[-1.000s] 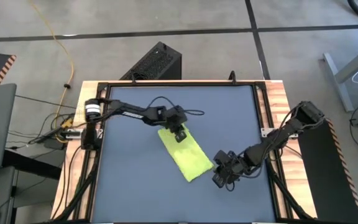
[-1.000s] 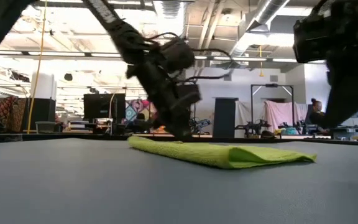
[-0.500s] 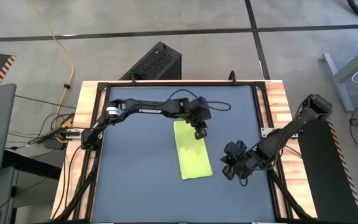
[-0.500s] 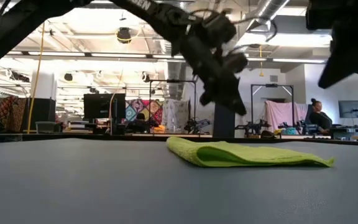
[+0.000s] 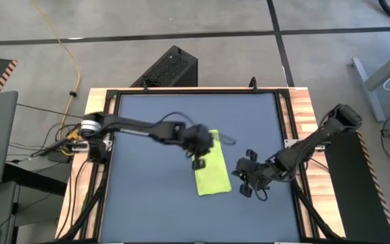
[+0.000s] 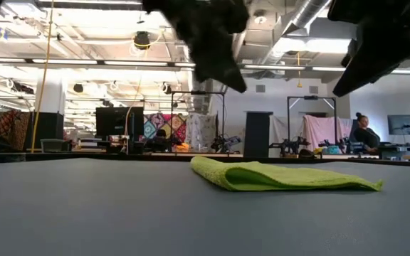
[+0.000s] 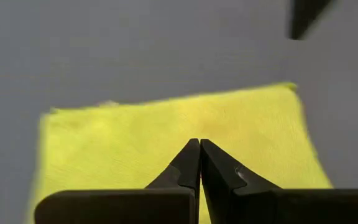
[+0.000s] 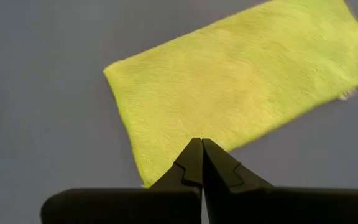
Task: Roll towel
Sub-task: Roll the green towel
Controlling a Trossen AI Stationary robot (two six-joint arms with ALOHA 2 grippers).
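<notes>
towel (image 5: pixel 212 172) is a folded narrow rectangle lying flat on the table (image 5: pixel 147 203), a bit right of centre, long axis running front to back. low view shows it flat on the mat, folded edge thicker at one end, nothing rolled

left gripper (image 5: pixel 198 160) is over the towel's left long edge, near the far half of the cloth. fingers (image 7: pixel 191 163) pinched fully together, tips meeting, nothing between them. in the left wrist view the closed tips point straight at the middle of the towel (image 7: pixel 173 137), cloth spreads out on both sides of them and beyond. low view has this gripper (image 6: pixel 212 43) raised well clear above the cloth, not touching

right gripper (image 5: pixel 245 183) sits just beside the towel's right long edge, near the front end, off the cloth. fingers (image 8: pixel 194 163) also closed tip to tip, empty. right wrist view: towel (image 8: pixel 241 81) lies just ahead of the closed tips, its nearest corner right past them, the rest stretching away diagonally. low view shows the right arm (image 6: pixel 383 35) up above table level too

neither gripper has hold of the towel
</notes>
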